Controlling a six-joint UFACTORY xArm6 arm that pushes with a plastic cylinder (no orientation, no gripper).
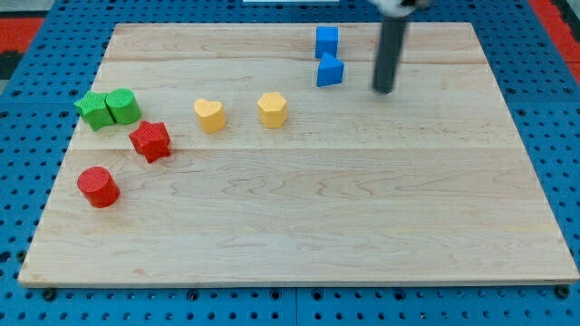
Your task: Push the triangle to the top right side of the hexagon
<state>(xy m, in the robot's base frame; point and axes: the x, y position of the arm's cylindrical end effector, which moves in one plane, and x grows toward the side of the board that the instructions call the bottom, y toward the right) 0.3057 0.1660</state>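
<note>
Jaws absent, nothing gripped: my tip [384, 90] sits clear right of the blue triangle [330, 71], which already lies up-right of the yellow hexagon [272, 109], so the task looks nearly done.

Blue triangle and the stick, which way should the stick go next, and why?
Probably a small slide toward the view's left. My tip sits just to the right of the blue triangle, not touching it, and the yellow hexagon lies to the triangle's lower left. Pushing from this side should nudge the triangle nearer the hexagon's top right.
</note>
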